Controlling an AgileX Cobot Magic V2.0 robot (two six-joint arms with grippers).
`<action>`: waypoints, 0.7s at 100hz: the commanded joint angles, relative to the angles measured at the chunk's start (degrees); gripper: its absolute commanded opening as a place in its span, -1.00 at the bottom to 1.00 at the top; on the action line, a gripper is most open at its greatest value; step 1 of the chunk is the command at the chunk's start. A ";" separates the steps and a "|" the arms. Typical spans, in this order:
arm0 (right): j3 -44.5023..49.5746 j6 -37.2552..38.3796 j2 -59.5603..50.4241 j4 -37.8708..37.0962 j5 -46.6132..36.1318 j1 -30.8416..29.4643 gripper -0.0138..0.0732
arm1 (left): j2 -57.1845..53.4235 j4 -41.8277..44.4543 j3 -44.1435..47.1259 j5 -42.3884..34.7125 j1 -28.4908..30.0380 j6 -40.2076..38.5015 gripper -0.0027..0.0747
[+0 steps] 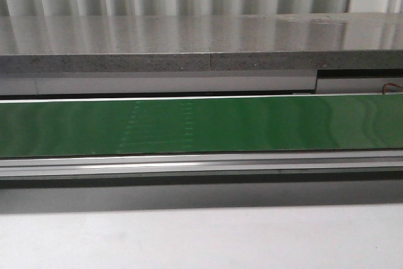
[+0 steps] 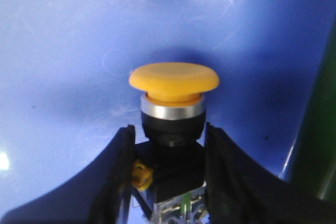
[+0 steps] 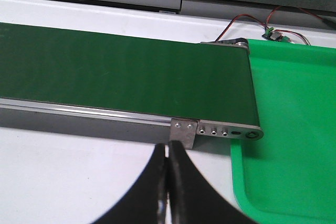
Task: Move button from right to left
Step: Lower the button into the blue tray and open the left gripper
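1. The left pincer (image 2: 169,169) pinches the button (image 2: 173,106) by its black collar, one finger (image 2: 113,182) on each side.
2. The button's yellow cap sticks out beyond the fingertips, over a blue surface (image 2: 58,66).
3. The right pincer (image 3: 167,182) is pressed together, holding nothing, above the white tabletop (image 3: 68,177) near the green conveyor belt (image 3: 121,72) and green tray (image 3: 294,129).

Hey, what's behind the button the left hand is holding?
Behind the button is a glossy blue surface with bright light reflections; a green edge shows to one side. The left hand hides the button's lower body, and what lies beneath it cannot be seen.
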 commanded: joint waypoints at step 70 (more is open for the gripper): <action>-1.48 -0.27 0.63 -0.17 -4.20 0.23 -0.84 | -4.78 0.69 -1.48 -2.67 0.13 -1.49 0.12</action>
